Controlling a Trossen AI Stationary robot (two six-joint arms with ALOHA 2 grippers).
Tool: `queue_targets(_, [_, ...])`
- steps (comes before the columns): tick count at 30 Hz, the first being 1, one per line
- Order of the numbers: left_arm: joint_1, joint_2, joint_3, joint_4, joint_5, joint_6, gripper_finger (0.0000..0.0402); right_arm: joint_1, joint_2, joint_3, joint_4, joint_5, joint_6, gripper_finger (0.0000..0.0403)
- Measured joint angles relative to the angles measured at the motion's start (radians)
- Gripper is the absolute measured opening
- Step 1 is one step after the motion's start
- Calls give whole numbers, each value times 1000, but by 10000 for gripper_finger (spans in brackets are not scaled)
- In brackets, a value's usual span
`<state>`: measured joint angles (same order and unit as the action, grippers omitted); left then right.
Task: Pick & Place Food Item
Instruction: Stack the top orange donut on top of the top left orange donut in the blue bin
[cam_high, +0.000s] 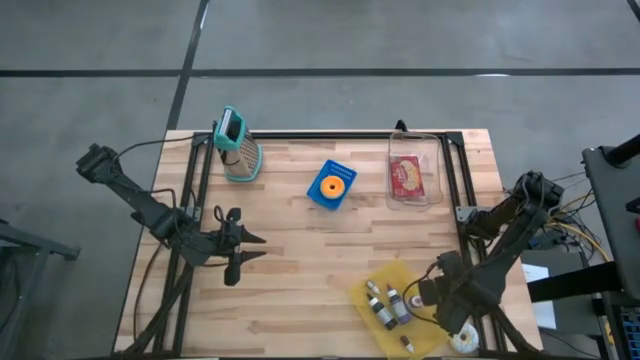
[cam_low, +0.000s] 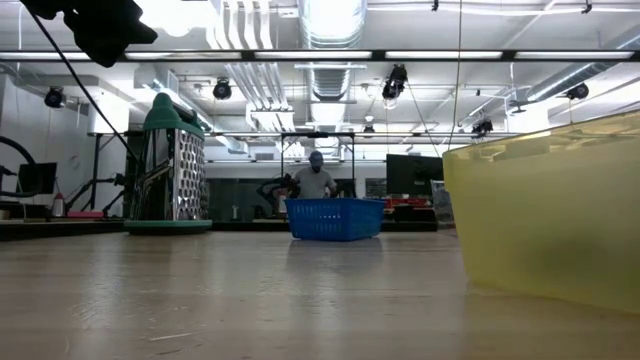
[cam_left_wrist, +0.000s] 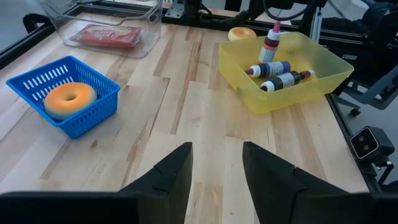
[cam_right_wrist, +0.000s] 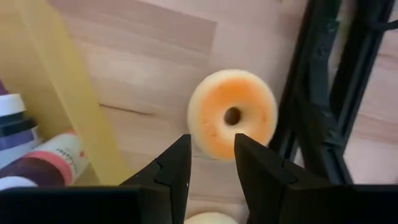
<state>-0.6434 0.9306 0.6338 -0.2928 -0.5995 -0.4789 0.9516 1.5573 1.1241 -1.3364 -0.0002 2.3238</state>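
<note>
The right gripper (cam_right_wrist: 210, 163) hangs just above a doughnut (cam_right_wrist: 232, 113) lying flat on the wooden surface (cam_high: 300, 260), in the narrow strip between the yellow bin (cam_right_wrist: 59, 93) of small bottles (cam_left_wrist: 277, 73) and the black frame rail (cam_right_wrist: 323, 93) at the surface's right edge. Its jaws stand narrowly parted and empty, narrower than the doughnut is wide, so a straight descent would likely press on the soft ring rather than straddle it — they would need to widen, or catch one side through the hole. The rail and bin wall crowd both sides (a wider spread could strike either), and a nudged doughnut could slide under the rail. A second doughnut (cam_left_wrist: 67, 99) sits in the blue basket (cam_left_wrist: 37, 78) mid-surface. The left gripper (cam_high: 243, 250) waits near the surface's left side, jaws parted and empty.
</note>
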Motion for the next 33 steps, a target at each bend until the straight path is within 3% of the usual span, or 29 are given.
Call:
queue_targets(14, [0, 0, 0, 0, 0, 0, 149, -7, -135, -128, 69, 29, 6, 118])
queue_targets(33, [0, 0, 0, 0, -3, 8, 149, 6, -150, -342, 335, 26, 9, 118])
